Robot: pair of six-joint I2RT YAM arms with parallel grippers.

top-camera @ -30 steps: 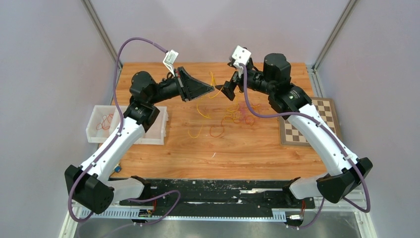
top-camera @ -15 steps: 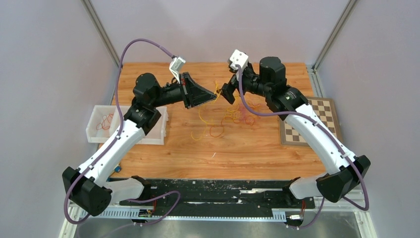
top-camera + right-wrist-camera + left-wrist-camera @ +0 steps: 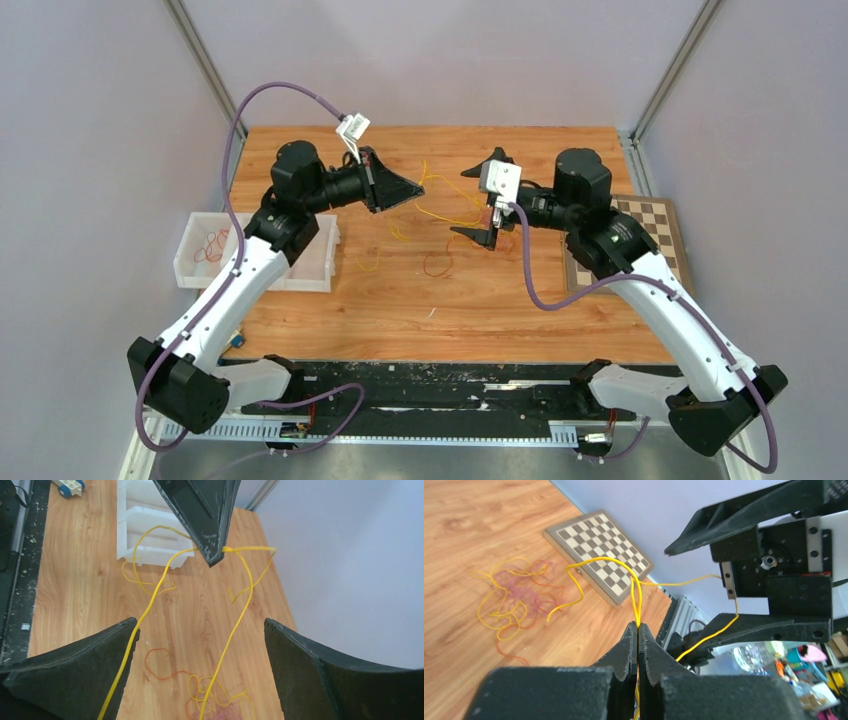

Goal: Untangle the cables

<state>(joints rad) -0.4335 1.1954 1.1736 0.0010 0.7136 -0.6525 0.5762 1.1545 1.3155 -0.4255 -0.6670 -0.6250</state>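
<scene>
Since a second ago the right arm has moved its claw toward the near edge of the worktop (image 3: 520,320) and rolled its wrist. The right claw (image 3: 458,202) now faces the left claw (image 3: 418,190), with one finger toward the far edge and the other toward the near edge in the top view. The left claw has drawn back a little toward its own side.

The left claw is closed tight, its two fingertips pinching a yellow cable (image 3: 636,597) that rises from between them, arches over and drops toward the wood. In the top view this cable spans the space between the two claws above the worktop. The right claw stands wide apart and grips nothing. In the right wrist view two yellow strands run from the left claw's tip down through the gap between its fingers. One passes close by the finger (image 3: 75,670) on the left of that view, though contact cannot be made out.

The other cables (image 3: 511,597) lie in a loose heap of yellow, red and pink loops on the worktop, near the chessboard (image 3: 599,550), and are largely hidden under the right claw in the top view. A single red loop (image 3: 437,266) lies apart, closer to the near edge. A white bin (image 3: 300,275) sits on the left side of the worktop with a few red strands (image 3: 212,243) in one compartment.
</scene>
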